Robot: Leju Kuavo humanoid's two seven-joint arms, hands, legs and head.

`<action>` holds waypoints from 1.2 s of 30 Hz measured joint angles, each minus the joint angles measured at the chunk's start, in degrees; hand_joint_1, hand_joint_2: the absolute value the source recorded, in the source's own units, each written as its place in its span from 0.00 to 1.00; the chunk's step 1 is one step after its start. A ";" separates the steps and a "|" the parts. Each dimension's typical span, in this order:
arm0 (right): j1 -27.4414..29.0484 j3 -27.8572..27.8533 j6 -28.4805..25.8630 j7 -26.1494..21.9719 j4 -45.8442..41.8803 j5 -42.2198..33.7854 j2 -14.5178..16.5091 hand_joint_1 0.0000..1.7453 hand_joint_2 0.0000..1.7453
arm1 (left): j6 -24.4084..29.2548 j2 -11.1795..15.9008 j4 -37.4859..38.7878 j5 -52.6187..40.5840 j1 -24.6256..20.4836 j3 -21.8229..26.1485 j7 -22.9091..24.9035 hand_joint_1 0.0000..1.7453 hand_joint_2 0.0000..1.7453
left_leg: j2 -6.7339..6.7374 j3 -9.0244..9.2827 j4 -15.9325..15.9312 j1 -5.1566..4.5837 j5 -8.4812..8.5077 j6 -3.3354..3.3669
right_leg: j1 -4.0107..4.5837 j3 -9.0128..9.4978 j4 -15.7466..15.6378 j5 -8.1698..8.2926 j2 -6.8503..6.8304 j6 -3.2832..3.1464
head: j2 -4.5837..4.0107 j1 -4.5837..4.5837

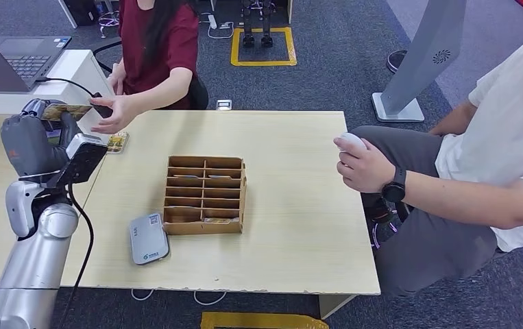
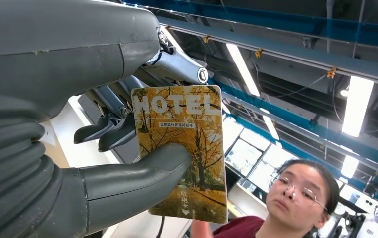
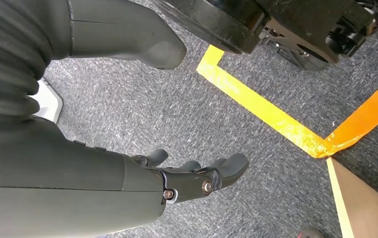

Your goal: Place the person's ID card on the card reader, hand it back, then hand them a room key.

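The left hand (image 2: 102,163) is pinching a hotel room key (image 2: 182,148) between thumb and fingers at the table's (image 1: 299,137) far left, where a person's hand (image 1: 111,113) is touching the card's far end. The right hand (image 3: 177,173) is hanging over the carpet (image 3: 236,139), fingers loosely apart and holding nothing.

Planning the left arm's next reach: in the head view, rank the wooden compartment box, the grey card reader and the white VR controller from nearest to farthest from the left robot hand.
From the left robot hand:
1. Grey card reader, near table edge, beside the box.
2. Wooden compartment box, mid-table; nearly as close as the reader.
3. White VR controller, in a person's hand at the table's right edge.
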 joint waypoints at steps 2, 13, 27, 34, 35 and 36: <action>-0.04 0.02 0.00 -0.09 0.14 -0.04 0.00 0.00 1.00 | 0.01 -0.01 0.40 -0.10 -0.12 -0.56 0.20 1.00 1.00 | 0.01 0.00 0.00 0.00 0.00 0.00 | 0.00 0.00 0.00 0.00 0.00 0.00 | 0.00 0.00; -0.17 0.06 -0.10 -0.18 0.30 -0.09 0.00 0.00 1.00 | -0.66 0.03 1.40 0.84 -0.14 -2.49 0.46 0.75 1.00 | 0.02 -0.01 0.00 0.00 0.00 0.00 | 0.00 -0.01 0.00 0.00 0.00 0.00 | 0.00 0.00; -0.07 0.08 -0.13 0.90 0.25 -0.05 0.00 0.00 1.00 | -8.39 0.03 1.48 3.79 -0.14 -3.27 2.76 0.00 1.00 | 0.03 -0.02 0.00 0.00 -0.01 0.01 | 0.00 -0.02 -0.01 -0.02 0.02 0.02 | 0.00 -0.01; 0.98 -0.16 -0.46 2.56 -0.35 0.61 -0.02 0.00 1.00 | -14.57 0.29 0.41 5.56 0.42 -4.15 5.57 0.00 1.00 | 0.03 -0.05 -0.01 0.00 -0.01 0.01 | 0.00 -0.01 0.00 -0.02 0.01 0.02 | 0.00 -0.02; 1.27 -0.27 -0.62 2.72 -0.52 0.66 -0.02 0.00 1.00 | -16.13 0.56 -0.44 6.92 0.93 -4.20 5.15 0.00 1.00 | 0.04 -0.05 -0.01 0.00 -0.01 0.01 | 0.00 -0.01 0.00 -0.02 0.03 0.02 | 0.00 -0.02; 1.59 -0.40 -0.80 2.82 -0.71 0.69 -0.02 0.00 1.00 | -17.98 0.91 -1.57 8.60 1.68 -4.21 4.49 0.00 1.00 | 0.06 -0.04 -0.01 0.00 -0.02 0.01 | 0.00 -0.02 0.00 -0.02 0.05 0.02 | 0.00 -0.02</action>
